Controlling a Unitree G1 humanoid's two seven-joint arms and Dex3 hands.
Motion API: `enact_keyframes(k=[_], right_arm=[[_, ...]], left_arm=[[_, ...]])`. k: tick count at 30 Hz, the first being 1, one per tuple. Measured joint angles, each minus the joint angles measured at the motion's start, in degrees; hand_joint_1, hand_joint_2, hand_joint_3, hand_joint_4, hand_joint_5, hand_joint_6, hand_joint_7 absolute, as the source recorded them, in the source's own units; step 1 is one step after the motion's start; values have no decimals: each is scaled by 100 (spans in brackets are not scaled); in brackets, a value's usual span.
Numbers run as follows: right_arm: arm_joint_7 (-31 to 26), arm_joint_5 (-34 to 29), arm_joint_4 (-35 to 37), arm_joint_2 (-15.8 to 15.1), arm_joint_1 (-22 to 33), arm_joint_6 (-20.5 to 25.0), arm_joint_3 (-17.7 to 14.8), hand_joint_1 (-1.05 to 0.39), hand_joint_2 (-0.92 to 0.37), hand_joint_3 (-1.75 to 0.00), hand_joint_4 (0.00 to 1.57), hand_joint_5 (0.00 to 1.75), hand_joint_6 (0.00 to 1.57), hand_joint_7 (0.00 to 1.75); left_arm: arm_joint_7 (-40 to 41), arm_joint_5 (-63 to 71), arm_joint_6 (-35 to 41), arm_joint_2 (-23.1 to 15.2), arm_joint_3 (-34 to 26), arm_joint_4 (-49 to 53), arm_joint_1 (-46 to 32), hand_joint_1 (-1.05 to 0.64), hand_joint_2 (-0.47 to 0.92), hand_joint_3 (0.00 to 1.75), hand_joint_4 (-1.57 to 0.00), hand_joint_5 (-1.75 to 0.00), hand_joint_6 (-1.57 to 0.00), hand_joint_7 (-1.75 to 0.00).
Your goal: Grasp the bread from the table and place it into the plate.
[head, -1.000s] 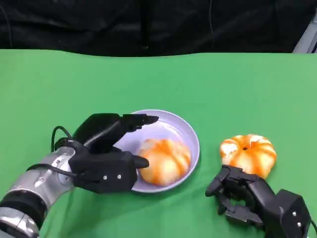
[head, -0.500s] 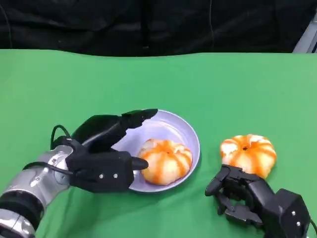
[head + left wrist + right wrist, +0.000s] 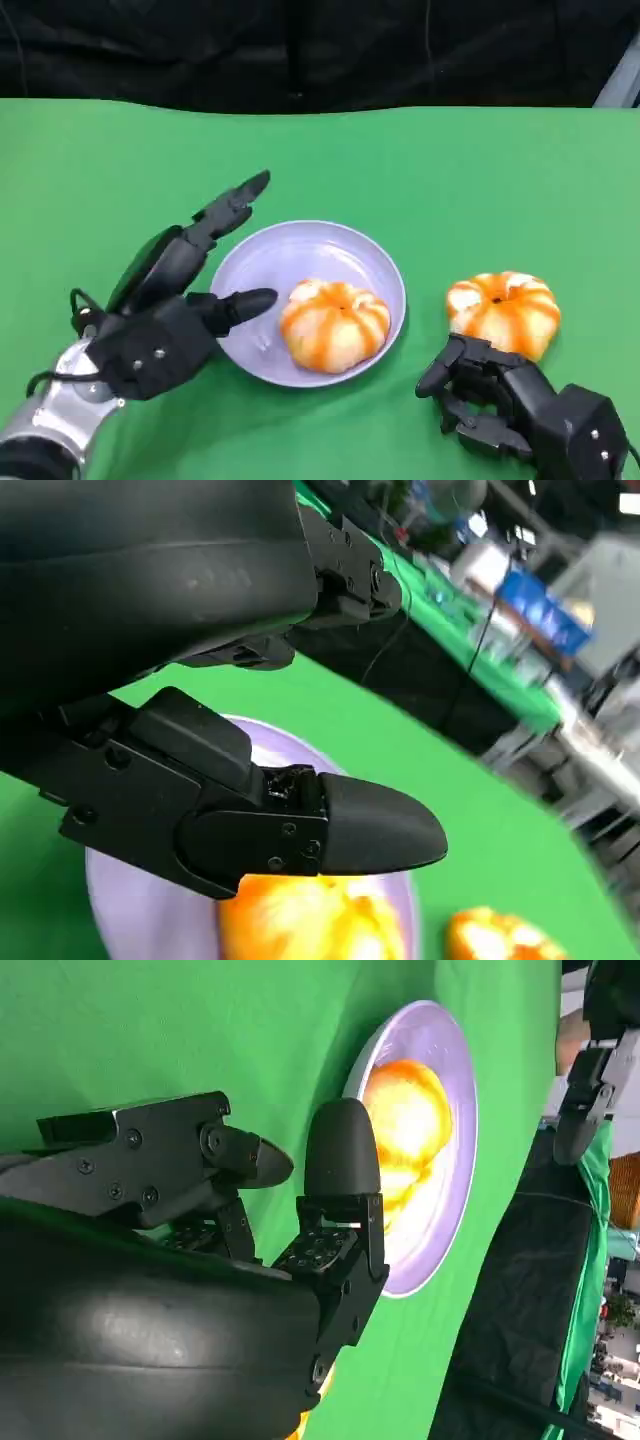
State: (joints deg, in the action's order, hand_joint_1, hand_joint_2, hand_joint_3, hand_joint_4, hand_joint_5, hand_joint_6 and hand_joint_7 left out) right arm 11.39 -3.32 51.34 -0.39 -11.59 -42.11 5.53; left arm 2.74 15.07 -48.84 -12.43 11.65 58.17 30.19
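One bread (image 3: 334, 324) lies in plate (image 3: 262, 268). Left hand (image 3: 165, 315) beside plate, fingers spread, empty. Second bread (image 3: 502, 309) on worktop (image 3: 480, 180); right hand (image 3: 495, 400) just short of it, apparently curled, holding nothing.

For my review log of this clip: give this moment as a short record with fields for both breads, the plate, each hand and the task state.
bread in plate: lies in the lavender plate, toward its right side
bread on table: on the green table, right of the plate
left hand: open, fingers spread beside the plate's left rim, holding nothing
right hand: fingers curled, holding nothing, just in front of the bread on table
task state: one bread placed, one outside
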Motion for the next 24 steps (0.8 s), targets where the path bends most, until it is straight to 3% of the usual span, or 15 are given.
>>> enact_keyframes(k=[12, 18, 24], right_arm=[[96, 28, 30, 5, -16, -18, -16, 1, -90, -58, 68, 175, 72, 134], [103, 28, 28, 8, -16, -11, -20, 2, -90, -59, 68, 175, 72, 133], [107, 29, 41, 2, -16, -3, -28, 1, -90, -59, 68, 175, 72, 133]], left_arm=[[-840, -918, -652, 152, -681, 143, -254, -88, 92, 47, -55, -6, -25, -3], [-1368, -1539, -1385, 169, -1140, 431, -554, -71, 92, 39, -74, -8, -38, -4], [-1893, -2066, -1803, 232, -1567, 666, -685, -71, 92, 38, -76, -6, -42, -4]])
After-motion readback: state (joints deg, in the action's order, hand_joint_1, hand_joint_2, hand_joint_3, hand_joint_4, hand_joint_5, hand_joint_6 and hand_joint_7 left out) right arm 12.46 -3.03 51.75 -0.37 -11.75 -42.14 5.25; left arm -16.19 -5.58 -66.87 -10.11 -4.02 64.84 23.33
